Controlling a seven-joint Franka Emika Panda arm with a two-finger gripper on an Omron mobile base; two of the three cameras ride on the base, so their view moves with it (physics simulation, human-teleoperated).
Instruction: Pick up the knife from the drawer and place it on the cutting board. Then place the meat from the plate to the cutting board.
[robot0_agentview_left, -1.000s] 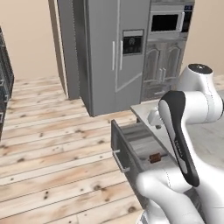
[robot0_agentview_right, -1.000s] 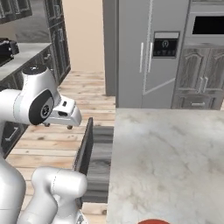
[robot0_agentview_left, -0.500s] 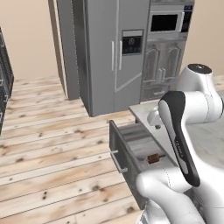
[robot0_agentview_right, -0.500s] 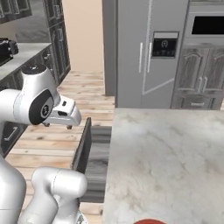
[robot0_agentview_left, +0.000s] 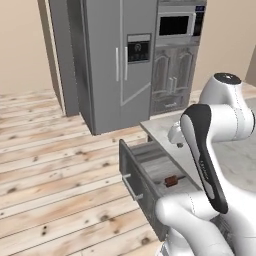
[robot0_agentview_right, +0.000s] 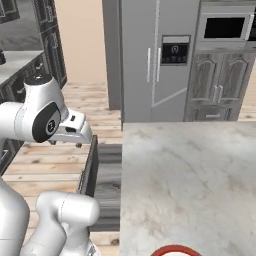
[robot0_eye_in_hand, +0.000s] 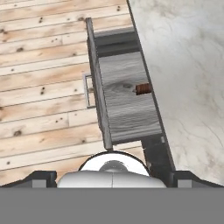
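Hand view: spread, empty gripper (robot0_eye_in_hand: 112, 177) above open grey wood-grain drawer (robot0_eye_in_hand: 124, 103); descend centred over reddish-brown knife handle (robot0_eye_in_hand: 142, 89), jaws straddling it.

The drawer (robot0_eye_in_hand: 124, 98) stands pulled out from under the desk's edge, over the plank floor. It is wide and shallow, with a grey wood-grain bottom, a darker panelled front (robot0_agentview_left: 137, 186) and a silver bar handle (robot0_eye_in_hand: 86, 91) on that front. In the right base view it shows as a dark open tray (robot0_agentview_right: 107, 185) beside the marble top. The knife (robot0_eye_in_hand: 142, 89) lies inside on the drawer's bottom, close to the side nearest the desk; its reddish-brown handle (robot0_agentview_left: 171, 181) is plain to see, while the blade runs under the desk's overhang and is hidden. The plate's (robot0_agentview_right: 176, 250) red-orange rim peeks in at the bottom edge of the right base view, on the desk.
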